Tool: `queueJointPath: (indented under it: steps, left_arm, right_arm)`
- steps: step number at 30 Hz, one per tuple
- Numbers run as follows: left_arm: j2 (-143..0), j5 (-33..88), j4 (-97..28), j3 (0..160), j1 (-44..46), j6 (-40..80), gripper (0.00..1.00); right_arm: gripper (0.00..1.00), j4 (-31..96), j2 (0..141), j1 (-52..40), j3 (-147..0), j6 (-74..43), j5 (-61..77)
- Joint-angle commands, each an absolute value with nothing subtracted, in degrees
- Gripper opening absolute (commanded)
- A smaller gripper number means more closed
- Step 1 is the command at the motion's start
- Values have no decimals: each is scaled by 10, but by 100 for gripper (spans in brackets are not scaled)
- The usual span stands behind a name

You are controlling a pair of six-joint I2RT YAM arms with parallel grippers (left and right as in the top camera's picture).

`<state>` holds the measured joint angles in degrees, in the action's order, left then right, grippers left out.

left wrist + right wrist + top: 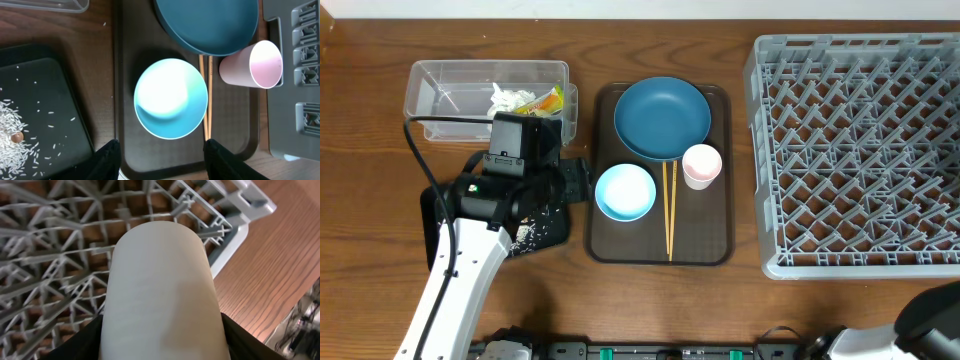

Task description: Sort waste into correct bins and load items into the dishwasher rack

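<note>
Two risks: my left gripper (162, 156), jaws apart and empty above the bowl (171, 97) on the brown tray (235, 120), could knock the chopsticks (206, 100) just beside it, and my right gripper (160, 350), clamped on the white cup (160, 285) over the rack (50, 240) corner, could drop it outside.

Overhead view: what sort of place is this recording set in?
Probably a staged tabletop dish-clearing station: a wooden table bearing a grey dishwasher rack, a brown serving tray with a blue plate, and a clear tub holding a crumpled tissue.
</note>
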<state>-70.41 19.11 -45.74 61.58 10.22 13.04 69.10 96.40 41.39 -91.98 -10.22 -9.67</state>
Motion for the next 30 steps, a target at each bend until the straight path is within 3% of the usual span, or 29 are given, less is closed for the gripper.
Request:
queueJointPath:
  steps: [1, 16, 19, 24, 25, 26, 27, 30]
  left_arm:
    - [-704, 185, -461, 621, 100, 121, 56]
    - [-704, 185, -465, 621, 100, 121, 56]
    - [-704, 185, -465, 621, 100, 121, 56]
    - [-704, 185, -465, 621, 100, 121, 57]
    - [-704, 185, -465, 621, 100, 121, 57]
    - [-704, 185, -465, 621, 100, 121, 56]
    - [-704, 185, -465, 621, 100, 121, 56]
    - [-704, 185, -465, 621, 100, 121, 56]
  right_arm:
    - [1, 684, 988, 435, -932, -129, -94]
    - [4, 650, 1067, 453, -931, -128, -51]
    - [21, 651, 1068, 453, -929, -128, -50]
    - [42, 649, 1068, 454, -929, -129, -36]
    - [59, 649, 1068, 454, -929, -129, -32]
    - [84, 650, 1068, 455, -929, -129, -25]
    - [99, 650, 1068, 455, -929, -129, -17]
    - [99, 649, 1068, 455, -929, -132, -1]
